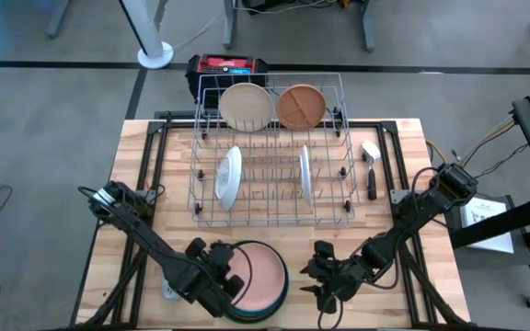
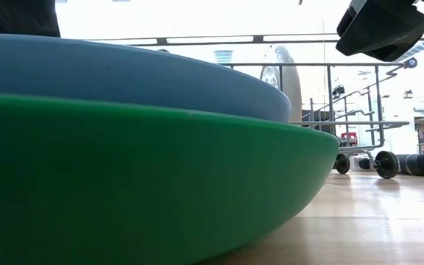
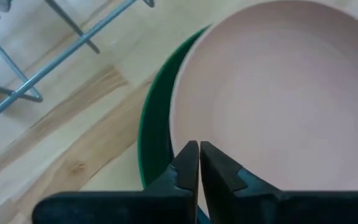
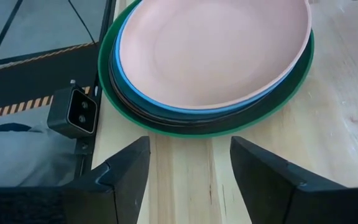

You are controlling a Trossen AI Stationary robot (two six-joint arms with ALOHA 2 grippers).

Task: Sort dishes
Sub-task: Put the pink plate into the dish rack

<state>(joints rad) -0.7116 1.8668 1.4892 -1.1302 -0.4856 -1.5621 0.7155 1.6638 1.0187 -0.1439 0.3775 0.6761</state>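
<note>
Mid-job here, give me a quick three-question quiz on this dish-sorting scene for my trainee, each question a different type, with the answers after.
1. True or false: the left gripper is shut at the rim of the pink plate.
2. Which dish is at the bottom of the stack at the table's front edge? A) the green dish B) the blue plate C) the pink plate
3. Fill in: the wire rack holds ___ dishes: a cream plate, a tan plate and two white plates standing on edge.

Key: 1 true; 2 A; 3 four. The right gripper waits open beside the stack.
</note>
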